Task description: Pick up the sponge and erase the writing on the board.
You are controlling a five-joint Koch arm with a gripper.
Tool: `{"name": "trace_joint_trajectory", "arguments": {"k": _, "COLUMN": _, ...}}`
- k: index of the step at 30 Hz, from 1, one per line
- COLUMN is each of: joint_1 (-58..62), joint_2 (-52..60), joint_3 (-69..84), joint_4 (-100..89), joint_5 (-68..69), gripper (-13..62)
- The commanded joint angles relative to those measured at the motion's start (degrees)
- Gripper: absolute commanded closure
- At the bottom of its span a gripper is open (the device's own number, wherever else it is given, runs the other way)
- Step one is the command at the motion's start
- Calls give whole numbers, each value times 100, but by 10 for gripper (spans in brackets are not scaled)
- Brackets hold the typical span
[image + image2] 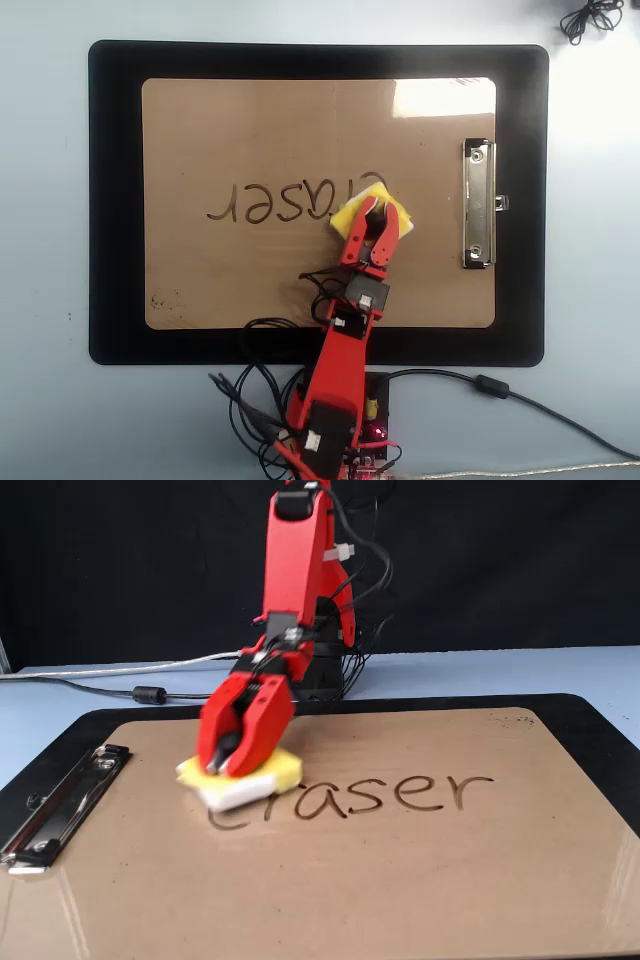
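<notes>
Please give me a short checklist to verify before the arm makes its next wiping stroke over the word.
1. Gripper shut on the sponge: ok.
2. Sponge resting on the board: ok in the fixed view.
3. Sponge at the clip-side end of the writing: ok, it covers the first letter.
4. Letters ahead of the sponge: not yet erased.
5. Stroke path along the writing free of other things: ok.
6. Metal clip apart from the sponge: ok.

I see a pale blue surface carrying a black mat, the arm's base, and cables.
</notes>
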Motion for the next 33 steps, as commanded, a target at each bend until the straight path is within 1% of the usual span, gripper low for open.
{"name": "trace_joint_trajectory", "arguments": {"k": 1, "joint_1": 79, "joint_2": 325, "joint_3": 44, "joint_4": -79, "joint_5": -272, "gripper": 574}}
{"name": "trace_joint_trajectory", "arguments": {"k": 2, "joint_1": 70, "joint_2": 141, "joint_3": -26, "joint_4": -79, "joint_5": -281, "gripper": 573}}
{"name": "trace_joint_trajectory", "arguments": {"k": 3, "joint_1": 53, "joint_2": -202, "joint_3": -422, "joint_4": -70, "joint_5": -281, "gripper": 573}}
{"name": "trace_joint_trajectory", "arguments": {"k": 5, "joint_1": -70, "joint_2": -1327, "joint_3": -1749, "joint_4": 44, "joint_5": -272, "gripper": 574}}
{"name": "trace_joint_trajectory", "arguments": {"k": 7, "joint_1": -457, "joint_2": -2566, "joint_3": -3410, "joint_4": 519, "joint_5": -272, "gripper": 573}}
{"name": "trace_joint_trajectory", "arguments": {"k": 9, "joint_1": -527, "joint_2": -3173, "joint_3": -4315, "joint_4": 1116, "joint_5": -272, "gripper": 573}}
{"name": "trace_joint_trajectory", "arguments": {"k": 11, "joint_1": -501, "joint_2": -2874, "joint_3": -4043, "joint_4": 1441, "joint_5": -255, "gripper": 573}}
{"name": "trace_joint_trajectory", "arguments": {"k": 13, "joint_1": -404, "joint_2": -1925, "joint_3": -3032, "joint_4": 1635, "joint_5": -237, "gripper": 573}}
{"name": "trace_joint_trajectory", "arguments": {"k": 16, "joint_1": -316, "joint_2": -176, "joint_3": -1239, "joint_4": 2048, "joint_5": -229, "gripper": 573}}
{"name": "trace_joint_trajectory", "arguments": {"k": 17, "joint_1": -316, "joint_2": 290, "joint_3": -791, "joint_4": 2250, "joint_5": -229, "gripper": 573}}
{"name": "trace_joint_trajectory", "arguments": {"k": 18, "joint_1": -334, "joint_2": 510, "joint_3": -606, "joint_4": 2382, "joint_5": -211, "gripper": 574}}
{"name": "trace_joint_trajectory", "arguments": {"k": 20, "joint_1": -334, "joint_2": 255, "joint_3": -870, "joint_4": 2399, "joint_5": -202, "gripper": 573}}
{"name": "trace_joint_trajectory", "arguments": {"k": 23, "joint_1": -308, "joint_2": -1274, "joint_3": -2619, "joint_4": 2426, "joint_5": 53, "gripper": 574}}
{"name": "trace_joint_trajectory", "arguments": {"k": 25, "joint_1": -264, "joint_2": -2004, "joint_3": -3586, "joint_4": 2505, "joint_5": 229, "gripper": 574}}
{"name": "trace_joint_trajectory", "arguments": {"k": 26, "joint_1": -281, "joint_2": -2127, "joint_3": -3674, "joint_4": 2575, "joint_5": 246, "gripper": 573}}
{"name": "trace_joint_trajectory", "arguments": {"k": 28, "joint_1": -281, "joint_2": -1591, "joint_3": -2900, "joint_4": 2610, "joint_5": 255, "gripper": 573}}
{"name": "trace_joint_trajectory", "arguments": {"k": 32, "joint_1": -290, "joint_2": 483, "joint_3": -896, "joint_4": 2804, "joint_5": 246, "gripper": 574}}
{"name": "trace_joint_trajectory", "arguments": {"k": 33, "joint_1": -299, "joint_2": 721, "joint_3": -668, "joint_4": 2865, "joint_5": 246, "gripper": 574}}
